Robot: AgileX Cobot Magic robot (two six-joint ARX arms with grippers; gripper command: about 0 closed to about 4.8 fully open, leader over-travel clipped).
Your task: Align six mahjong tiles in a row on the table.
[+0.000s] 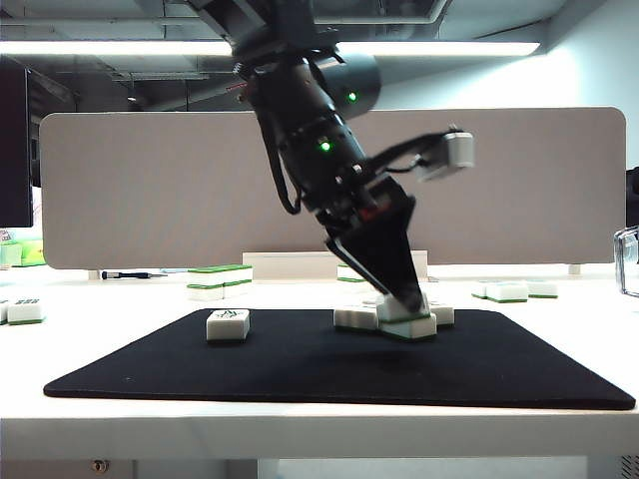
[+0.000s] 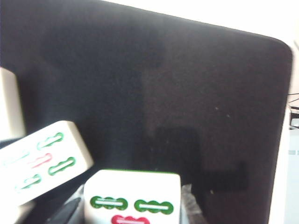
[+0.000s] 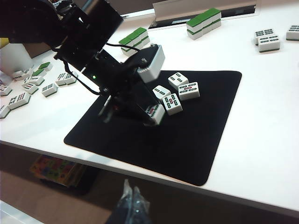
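My left gripper (image 1: 407, 305) reaches down over the black mat (image 1: 300, 369) on the white table (image 1: 300, 424), shut on a mahjong tile (image 2: 133, 198) with green and red bar marks, held slightly tilted just above the mat. Three more white tiles (image 3: 178, 80) (image 3: 188, 90) (image 3: 172, 103) lie bunched right behind it, and one (image 2: 42, 161) lies askew close beside the held tile. A single tile (image 1: 228, 324) sits apart on the mat's left part. My right gripper (image 3: 130, 192) hangs in front of the table's near edge, away from the tiles, fingers together with nothing between them.
Green-topped tile stacks (image 1: 220, 281) (image 3: 203, 21) stand behind the mat. Loose tiles lie on the table at the left (image 3: 28, 86) and at the right (image 3: 268, 42). A grey divider panel (image 1: 150, 190) closes the back.
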